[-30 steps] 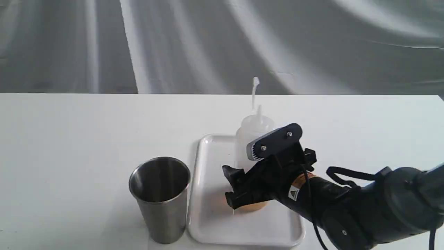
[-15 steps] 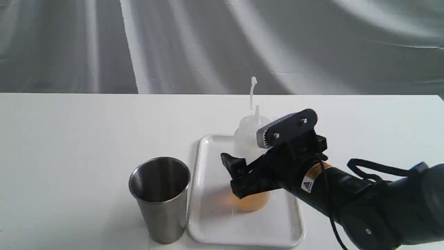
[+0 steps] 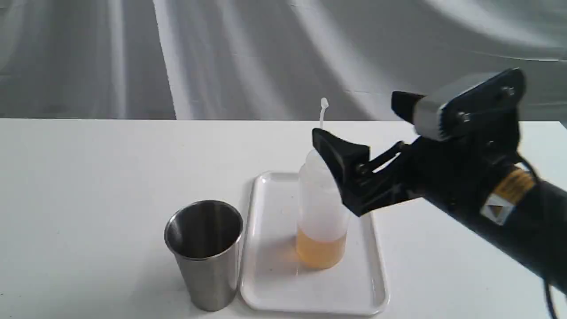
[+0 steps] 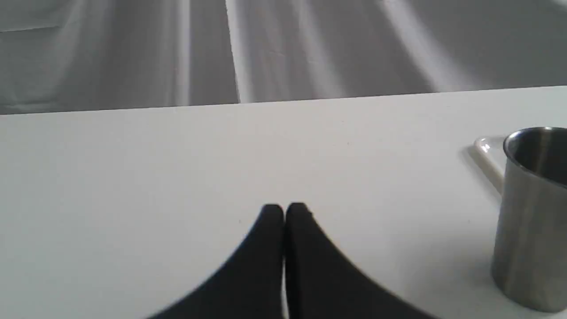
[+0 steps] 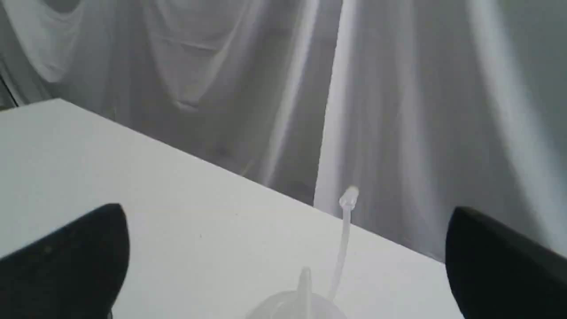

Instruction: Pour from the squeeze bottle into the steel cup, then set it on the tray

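The squeeze bottle (image 3: pixel 321 217) stands upright on the white tray (image 3: pixel 274 283), with amber liquid in its lower part and its tethered tip cap sticking up. To the tray's left the steel cup (image 3: pixel 204 252) stands on the table. My right gripper (image 3: pixel 356 116) is open and hangs above and to the right of the bottle's cap, holding nothing. The right wrist view shows the bottle's dome and nozzle (image 5: pixel 304 288) below the wide-open right gripper (image 5: pixel 285 217). My left gripper (image 4: pixel 284 210) is shut and empty, well above the table, left of the cup (image 4: pixel 529 212).
A corner of the tray (image 4: pixel 485 150) peeks out behind the cup in the left wrist view. A grey draped cloth hangs behind the white table's far edge. The left gripper does not show in the exterior view.
My right gripper has risen and drawn back to the right, away from the bottle's body. The bottle stays standing on the tray, and the cup has not moved.
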`<state>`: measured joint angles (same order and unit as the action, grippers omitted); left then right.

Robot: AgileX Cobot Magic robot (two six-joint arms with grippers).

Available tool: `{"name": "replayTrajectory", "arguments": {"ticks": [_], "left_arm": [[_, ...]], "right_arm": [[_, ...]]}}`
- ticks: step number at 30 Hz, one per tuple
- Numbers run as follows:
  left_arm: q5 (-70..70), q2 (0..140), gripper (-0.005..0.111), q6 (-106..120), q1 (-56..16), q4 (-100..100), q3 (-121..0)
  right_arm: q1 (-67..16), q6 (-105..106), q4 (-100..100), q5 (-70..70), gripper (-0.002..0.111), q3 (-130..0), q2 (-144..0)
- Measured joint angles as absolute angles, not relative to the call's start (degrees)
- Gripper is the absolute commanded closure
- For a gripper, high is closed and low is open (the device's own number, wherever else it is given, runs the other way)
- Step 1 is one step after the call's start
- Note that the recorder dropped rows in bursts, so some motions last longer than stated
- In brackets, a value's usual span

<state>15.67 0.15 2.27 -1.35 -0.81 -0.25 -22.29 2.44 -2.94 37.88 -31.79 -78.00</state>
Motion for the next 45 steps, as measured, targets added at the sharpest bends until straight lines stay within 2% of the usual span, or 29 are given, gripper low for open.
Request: {"name": "replayTrajectory", "arguments": {"ticks": [5, 9, 14, 18, 21, 29, 45], "left_arm": [[15.7, 0.1, 0.107, 2.3, -1.3, -0.8, -0.3], [15.7, 0.1, 0.107, 2.3, -1.3, -0.8, -0.3], [15.7, 0.1, 0.107, 2.3, -1.3, -0.8, -0.3], [15.7, 0.1, 0.107, 2.3, -1.3, -0.8, -0.3], [15.7, 0.1, 0.107, 2.3, -1.3, -0.8, -0.3], [15.7, 0.1, 0.107, 2.3, -1.3, -0.8, -0.3], [15.7, 0.1, 0.107, 2.3, -1.3, -0.8, -0.3]], "right_arm": [[-22.3, 2.1, -3.3, 27.4, 0.014, -28.5, -62.2], [-22.3, 2.0, -4.2, 22.1, 0.025, -26.0, -49.8], [-22.3, 1.6, -4.9, 17.8, 0.06, -22.8, -33.9], [-22.3, 1.5, -5.0, 8.5, 0.09, -22.2, -23.0], [-22.3, 1.3, -4.2, 2.2, 0.108, -22.2, -17.2], [-22.3, 0.9, 4.8, -5.9, 0.108, -22.2, -10.8], [-20.6, 0.7, 4.7, -6.8, 0.108, -13.9, -7.7]]}}
